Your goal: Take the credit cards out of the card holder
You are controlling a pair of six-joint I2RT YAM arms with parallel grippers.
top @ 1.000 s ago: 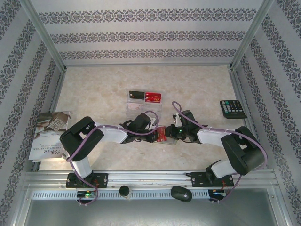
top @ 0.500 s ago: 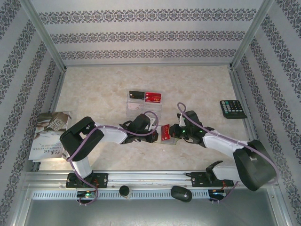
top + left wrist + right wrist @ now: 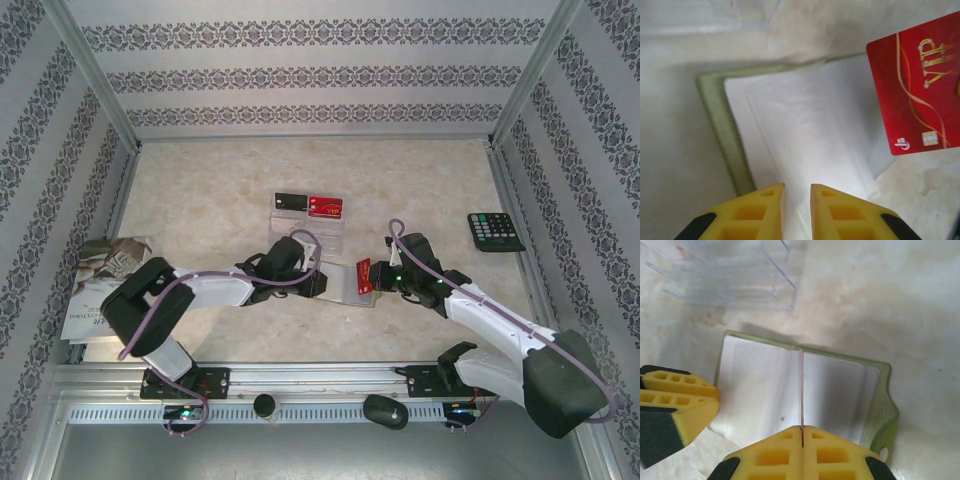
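At the left edge of the card holder (image 3: pixel 805 135), the left gripper (image 3: pixel 797 200) rises with its yellow jaws parted by only a narrow gap over the pale lining, opening after letting go of the holder. The holder lies spread open between the two grippers. Above its right half the red card (image 3: pixel 917 90) with gold VIP lettering hangs free of the pockets, clamped by its edge in the tightly closed right gripper (image 3: pixel 802 430), ready to be carried off. Beyond the holder's far edge lie a black card (image 3: pixel 289 201) and another red card (image 3: pixel 326 207), likely marking the drop spot.
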